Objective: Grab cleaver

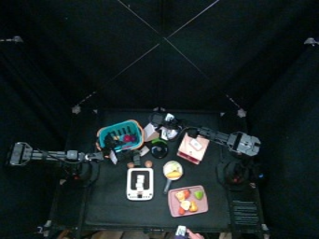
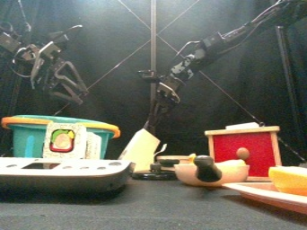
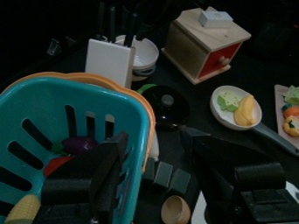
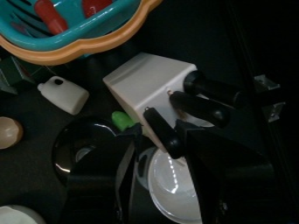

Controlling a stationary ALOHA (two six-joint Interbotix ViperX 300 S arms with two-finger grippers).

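the right gripper (image 4: 176,131) is hovering, jaws parted, over the cleaver (image 4: 208,92) standing in the knife block (image 4: 146,83); its rigid black handle is looking the safest hold.

— What colours sit around you?

— A teal basket (image 3: 70,131) with an orange rim, a white knife block (image 4: 149,81) with black handles, and a red box (image 3: 211,44) with a tan wooden frame.

— And nearer the front?

— A white bowl (image 3: 239,109) holding yellow and green food. My jaws are black, like the table (image 1: 112,201).
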